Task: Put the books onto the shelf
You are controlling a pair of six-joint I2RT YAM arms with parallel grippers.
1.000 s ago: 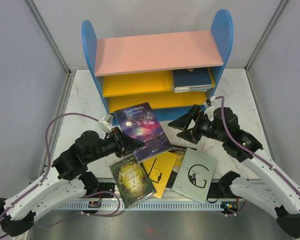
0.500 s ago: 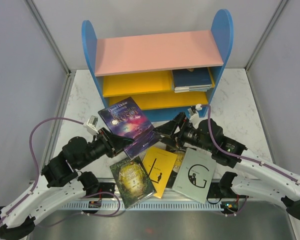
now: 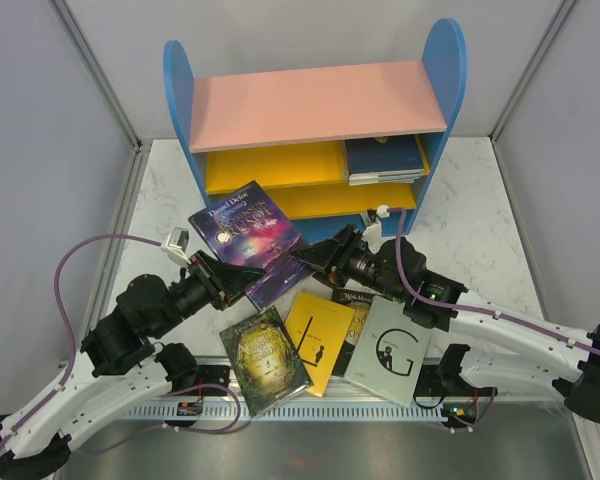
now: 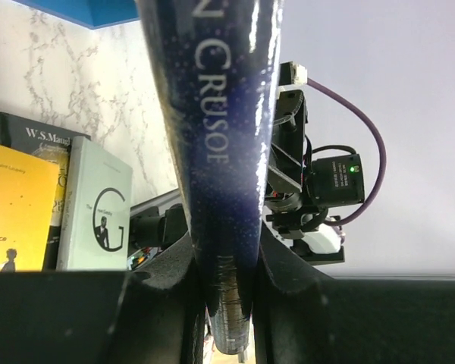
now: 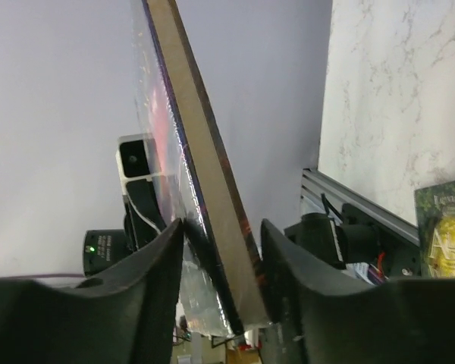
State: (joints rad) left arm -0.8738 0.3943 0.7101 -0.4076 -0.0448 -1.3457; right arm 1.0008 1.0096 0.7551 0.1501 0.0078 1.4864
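While the left hand (image 3: 248, 284) is pinching the purple book (image 3: 248, 236) by its spine edge, the cover is slanting up just beyond its fingertips, clear of the counter (image 3: 470, 215). Only the left wrist view is showing the spine lettering, "CRUSOE", running out from between the two clamping fingers (image 4: 171, 277). At the book's far corner the right hand (image 3: 308, 258) is straddling the page edge. The overhead view is hiding this, but the right wrist view is showing a finger (image 5: 155, 280) on each side. They are closing but not yet squeezing. Beneath both hands the green-gold book (image 3: 265, 358), yellow book (image 3: 318, 340), black book (image 3: 354, 310) and grey "G" book (image 3: 390, 350) are lying flat. Past the fingertips the shelf (image 3: 310, 103) is holding a navy book (image 3: 383, 155).
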